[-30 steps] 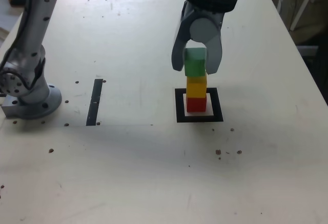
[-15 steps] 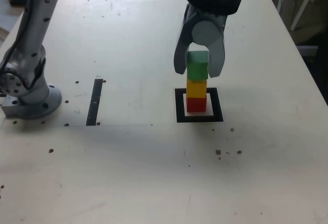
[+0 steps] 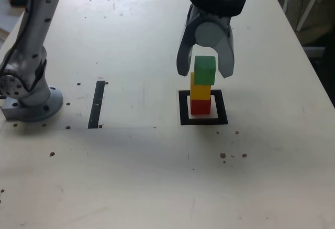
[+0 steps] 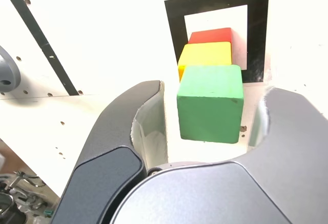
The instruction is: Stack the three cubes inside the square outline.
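The three cubes stand as one tower inside the square outline [image 3: 183, 115]: the red cube [image 3: 200, 106] at the bottom, the yellow cube [image 3: 200, 91] on it, the green cube [image 3: 204, 70] on top. The green one sits slightly off toward the exterior view's right. My gripper [image 3: 204, 73] hangs open around the green cube, one finger on each side. In the wrist view a gap shows between each finger and the green cube [image 4: 210, 103], with the yellow cube [image 4: 205, 55], the red cube [image 4: 210, 35] and the square outline [image 4: 174, 29] below it.
A thin black strip [image 3: 97, 104] lies on the pale table toward the exterior view's left, also seen in the wrist view [image 4: 43, 44]. The arm's grey base [image 3: 31, 100] stands at the left edge. Small dark specks dot the tabletop.
The jaws have spread apart and let go of the green cube, which now rests on the yellow one, shifted a little toward the exterior view's right.
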Controlling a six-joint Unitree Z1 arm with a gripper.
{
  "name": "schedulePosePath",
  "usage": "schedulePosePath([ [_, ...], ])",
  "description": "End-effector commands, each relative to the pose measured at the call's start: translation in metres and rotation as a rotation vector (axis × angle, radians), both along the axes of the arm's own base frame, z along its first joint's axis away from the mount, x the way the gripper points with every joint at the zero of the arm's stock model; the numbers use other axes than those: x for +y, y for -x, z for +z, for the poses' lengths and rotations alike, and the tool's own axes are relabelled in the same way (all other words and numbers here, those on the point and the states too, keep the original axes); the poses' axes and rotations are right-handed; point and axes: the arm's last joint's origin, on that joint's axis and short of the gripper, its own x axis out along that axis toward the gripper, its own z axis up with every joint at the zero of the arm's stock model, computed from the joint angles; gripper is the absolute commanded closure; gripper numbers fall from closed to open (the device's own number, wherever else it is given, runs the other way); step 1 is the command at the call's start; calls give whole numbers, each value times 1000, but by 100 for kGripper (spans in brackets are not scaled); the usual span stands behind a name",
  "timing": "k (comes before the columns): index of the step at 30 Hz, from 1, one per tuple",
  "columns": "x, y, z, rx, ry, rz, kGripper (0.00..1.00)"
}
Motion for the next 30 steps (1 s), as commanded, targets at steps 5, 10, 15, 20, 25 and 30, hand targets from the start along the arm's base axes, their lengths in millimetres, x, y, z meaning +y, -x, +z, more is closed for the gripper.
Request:
schedulePosePath([
  [5,1,12,14,-19,-20,-6,0],
  [10,3,35,36,-65,-52,-6,0],
  [15,6,70,51,-75,-101,-5,0],
  [20,7,107,46,-37,-140,16,0],
  [25,7,146,28,9,-168,50,0],
  [30,5,174,-1,42,-168,70,0],
])
